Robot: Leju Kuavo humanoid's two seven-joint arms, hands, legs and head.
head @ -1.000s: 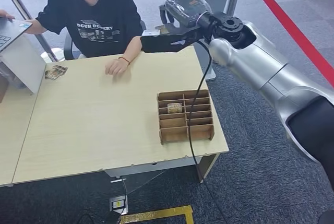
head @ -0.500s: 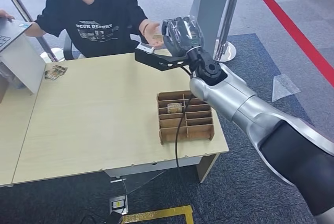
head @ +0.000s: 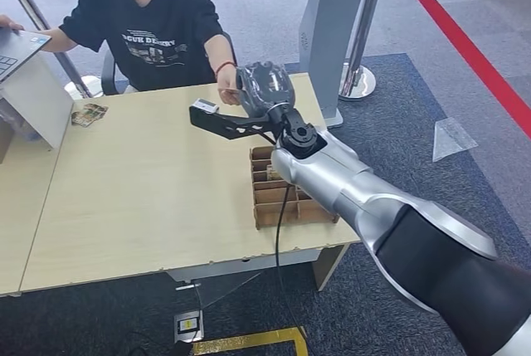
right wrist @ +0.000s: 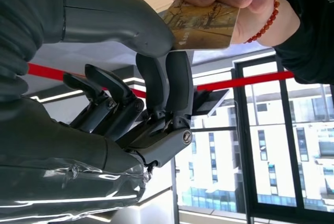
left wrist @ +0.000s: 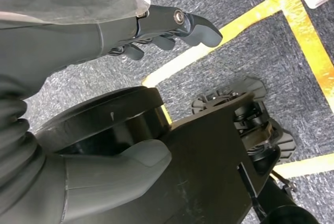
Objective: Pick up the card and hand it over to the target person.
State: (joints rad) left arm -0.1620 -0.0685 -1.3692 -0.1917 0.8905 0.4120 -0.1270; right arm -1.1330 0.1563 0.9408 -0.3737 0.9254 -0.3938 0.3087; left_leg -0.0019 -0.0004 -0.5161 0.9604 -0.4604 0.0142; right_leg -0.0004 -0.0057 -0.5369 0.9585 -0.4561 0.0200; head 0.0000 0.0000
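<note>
Between thumb and fingers (right wrist: 179,85) — card (right wrist: 201,24)

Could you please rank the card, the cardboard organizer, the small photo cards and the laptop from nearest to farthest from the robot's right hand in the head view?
From the right hand:
1. Card, at its fingertips, also gripped by the person's hand.
2. Cardboard organizer, just below the hand on the table.
3. Small photo cards, far left.
4. Laptop, at the left edge.
</note>
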